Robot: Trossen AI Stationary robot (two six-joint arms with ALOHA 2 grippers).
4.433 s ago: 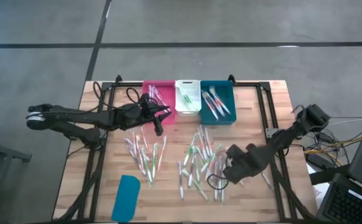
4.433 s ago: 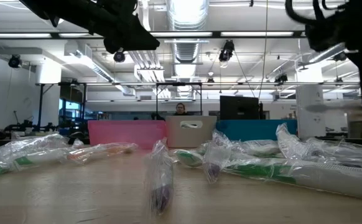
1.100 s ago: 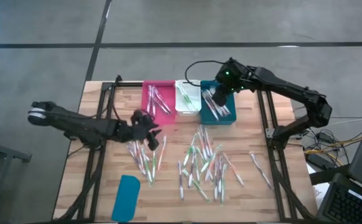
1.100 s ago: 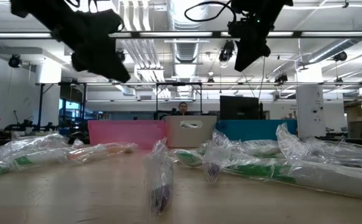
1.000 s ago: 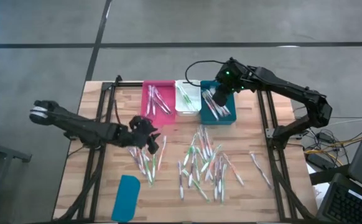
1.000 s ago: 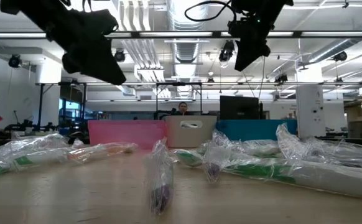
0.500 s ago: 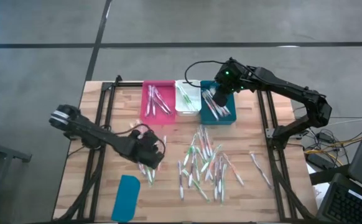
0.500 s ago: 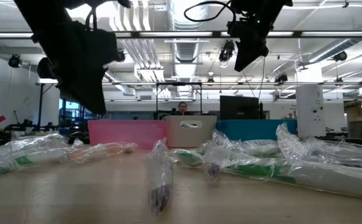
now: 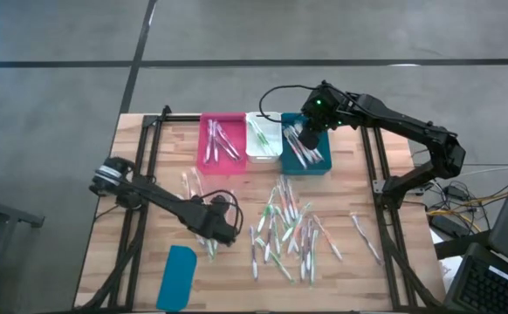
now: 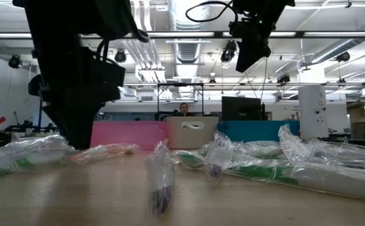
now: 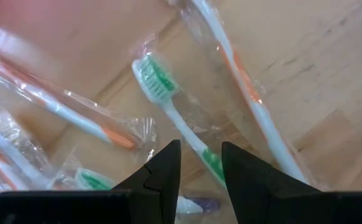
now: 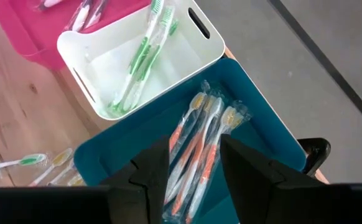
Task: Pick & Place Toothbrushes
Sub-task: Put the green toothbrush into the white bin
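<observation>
So the left wrist view shows what the overhead can't: left gripper (image 11: 201, 168) spread over a green toothbrush (image 11: 180, 126). Right gripper (image 12: 194, 163), spread and empty, hangs above the teal bin (image 12: 265, 121) of orange toothbrushes (image 12: 196, 149); white bin (image 12: 187, 46) holds green ones.

toothbrushes (image 9: 282, 228) | clear-wrapped, white-handled, green/orange/purple | scattered flat mid-worktop; others sorted in bins along the far edge
</observation>
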